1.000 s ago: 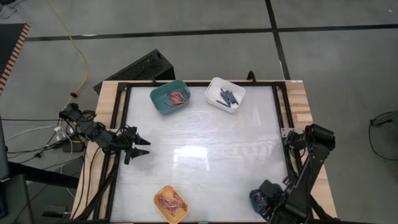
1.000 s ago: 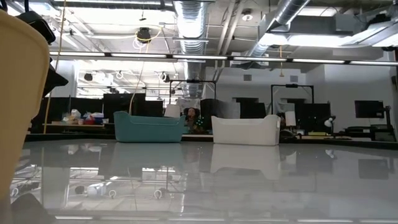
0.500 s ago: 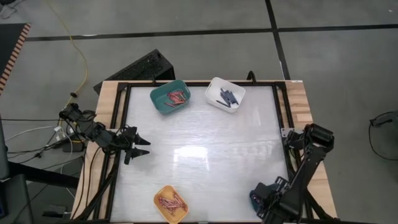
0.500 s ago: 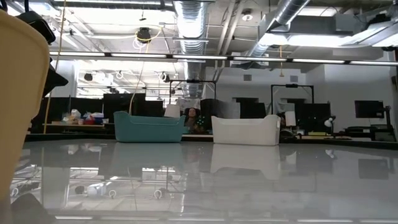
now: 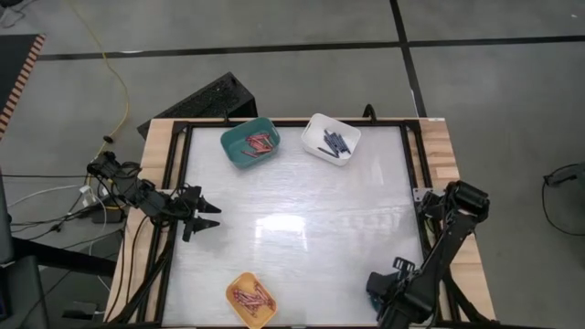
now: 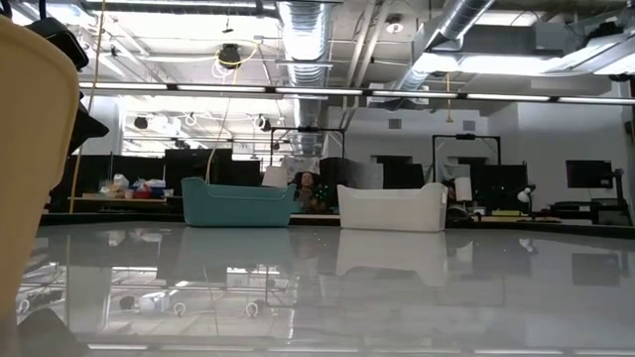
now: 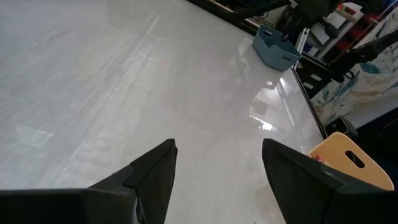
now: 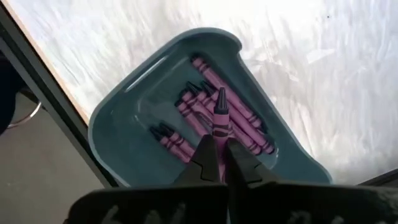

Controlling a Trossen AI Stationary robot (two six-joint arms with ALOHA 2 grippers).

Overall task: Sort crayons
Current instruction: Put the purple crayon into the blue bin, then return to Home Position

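My right gripper is at the table's near right corner, pointing down over a blue-grey bin. It is shut on a magenta crayon, above several more magenta crayons lying in the bin. A teal bin at the far edge holds red crayons, and a white bin beside it holds dark blue ones. The yellow bin at the near edge holds brownish-red ones. My left gripper waits open and empty at the table's left edge. My right gripper pinches the magenta crayon by its blunt end between its two fingers. The fingers come from above and lie along the crayon. Its pointed tip sticks out below the fingertips toward the bin's floor, and the crayon appears lifted clear of the crayons beneath it.
A black frame rims the white table top. The wide middle of the table lies bare between the bins. In the left wrist view the blue-grey bin and the yellow bin show beyond the open fingers.
My right gripper has sunk toward the blue-grey bin and shifted a little toward the table's left edge. Its wrist has rolled as it went. It has stayed shut.
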